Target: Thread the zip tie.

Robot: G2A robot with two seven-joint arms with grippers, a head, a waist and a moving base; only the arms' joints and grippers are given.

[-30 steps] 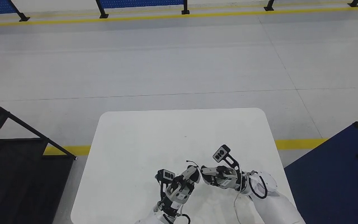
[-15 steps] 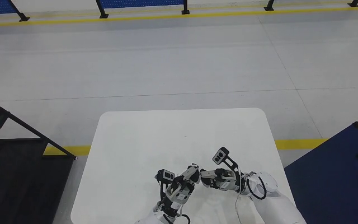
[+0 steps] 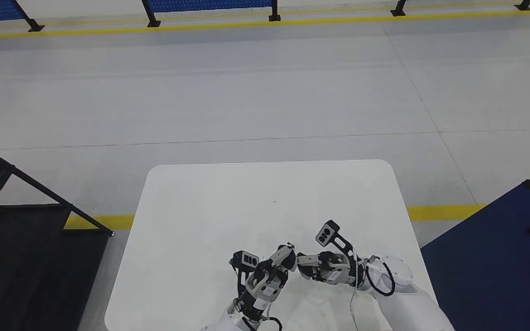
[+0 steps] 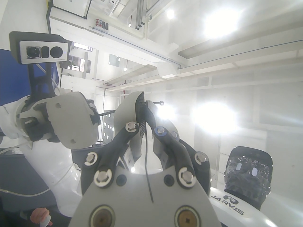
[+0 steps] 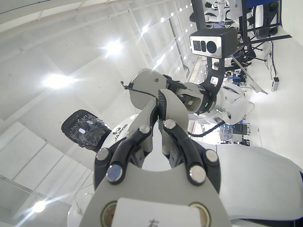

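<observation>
**Top view:** white rounded-corner table [image 3: 207, 215], smooth matt top. The left gripper [image 3: 287, 251] & right gripper [image 3: 304, 260] sit tip to tip over the table's near part, almost touching.

**Left wrist view:** left gripper [image 4: 144, 99] has white shell fingers w/ black ribbed pads [image 4: 141, 112], black link bars & silver pins. Jaws are all but closed, pinching a thin black plastic zip tie [image 4: 146, 161]. Its strap runs down btwn the fingers toward the gripper base, w/ the free end lying over the pale base plate. A short bit w/ a small blocky head pokes out past the fingertips. The right gripper is just beside, w/ a thin black strand running btwn it & the left fingers.

**Right wrist view:** right gripper [image 5: 158, 96] is the same build, pads pressed together on the zip tie [image 5: 139, 92]. The strap curves out from the tips & ends in a small knob, w/ the left gripper close behind. White label [image 5: 156, 211] on the gripper base, print cut off, can't read.
</observation>
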